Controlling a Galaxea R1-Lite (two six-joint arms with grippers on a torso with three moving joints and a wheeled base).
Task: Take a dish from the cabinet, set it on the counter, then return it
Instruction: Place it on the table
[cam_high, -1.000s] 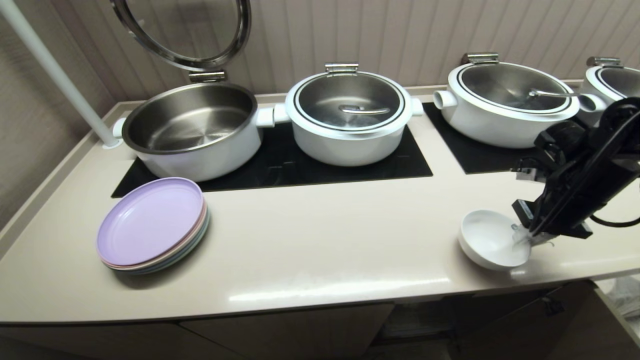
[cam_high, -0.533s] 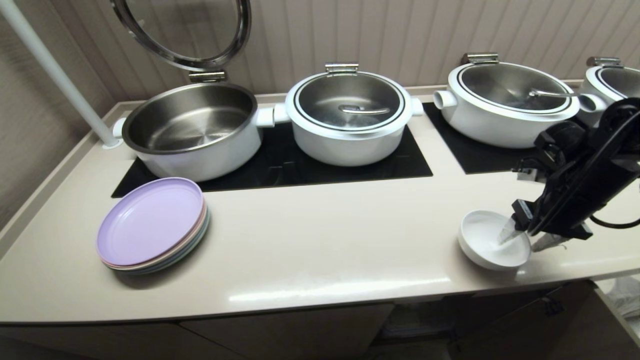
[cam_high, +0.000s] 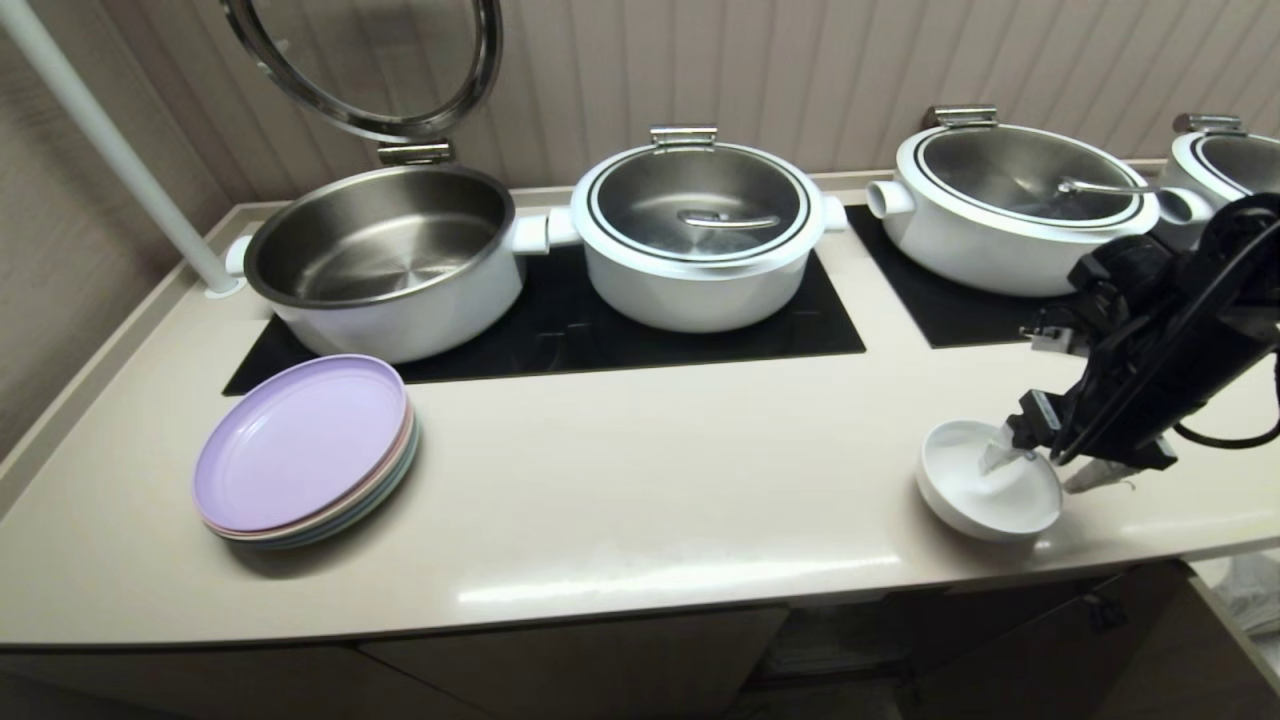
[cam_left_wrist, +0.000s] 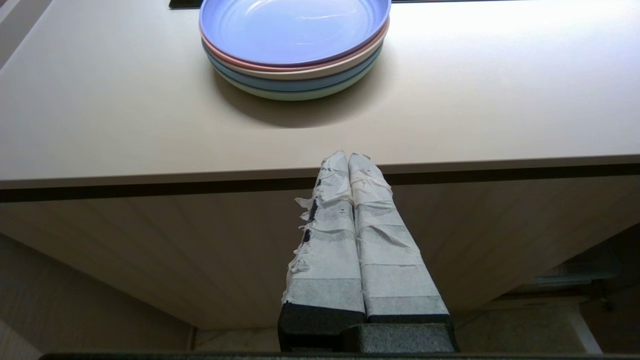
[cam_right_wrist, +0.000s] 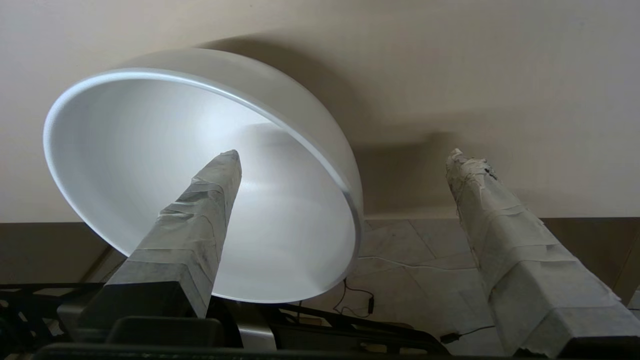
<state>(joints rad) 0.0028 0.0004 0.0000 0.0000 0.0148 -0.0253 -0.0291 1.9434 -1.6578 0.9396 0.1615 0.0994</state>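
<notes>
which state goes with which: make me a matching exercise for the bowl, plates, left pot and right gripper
Things:
1. bowl
2. plates
3. left pot
4. right gripper

States:
a. lid raised
b. open, one finger inside the bowl and one outside
c. stacked, lilac on top
d. on the counter near its front edge

Pairs: 1-d, 2-c, 3-a, 4-b

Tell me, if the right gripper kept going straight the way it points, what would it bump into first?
Probably the dish. The right gripper is open and straddles its rim, one finger over the inside, the other outside. The inner finger would likely meet the dish's inside first, the outer one the counter.
</notes>
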